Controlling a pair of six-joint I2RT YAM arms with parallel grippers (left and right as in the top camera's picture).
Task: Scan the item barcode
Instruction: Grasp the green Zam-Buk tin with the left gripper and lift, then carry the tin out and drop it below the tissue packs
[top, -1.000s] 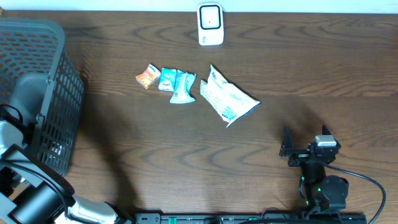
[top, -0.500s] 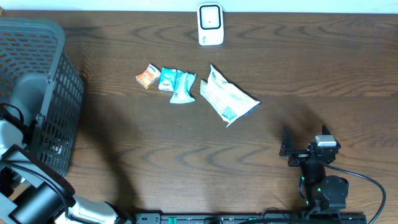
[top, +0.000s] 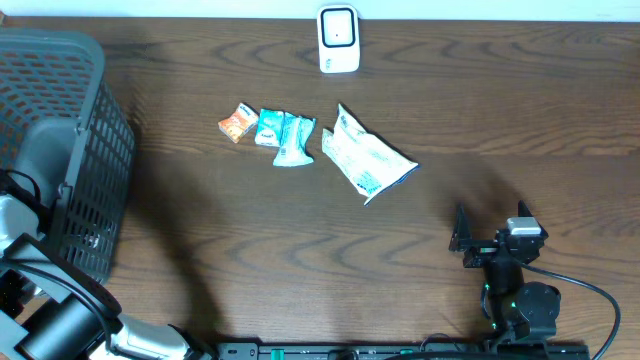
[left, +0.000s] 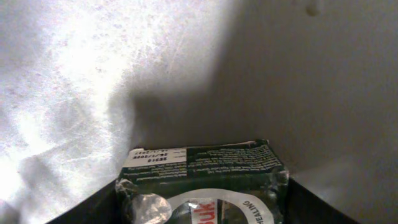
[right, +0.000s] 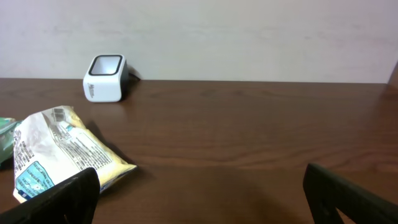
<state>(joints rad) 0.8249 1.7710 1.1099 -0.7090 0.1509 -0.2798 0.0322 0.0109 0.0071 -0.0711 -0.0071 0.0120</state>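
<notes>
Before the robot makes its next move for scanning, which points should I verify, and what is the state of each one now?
1. The white box-shaped barcode scanner stands upright, nothing touching it: ok.
2. The right hand is open and empty: ok.
3. The left hand firmly holds the dark green foil packet: cannot tell.
4. The barcode on that packet is readable: cannot tell.
5. The white crinkled plastic pouch lies apart from the scanner: ok.

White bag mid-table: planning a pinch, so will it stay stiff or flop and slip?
The bag looks puffed and creased, so probably soft and light. Its film looks smooth, so it may slip. It lies flat; a push should slide it, not roll it.
</notes>
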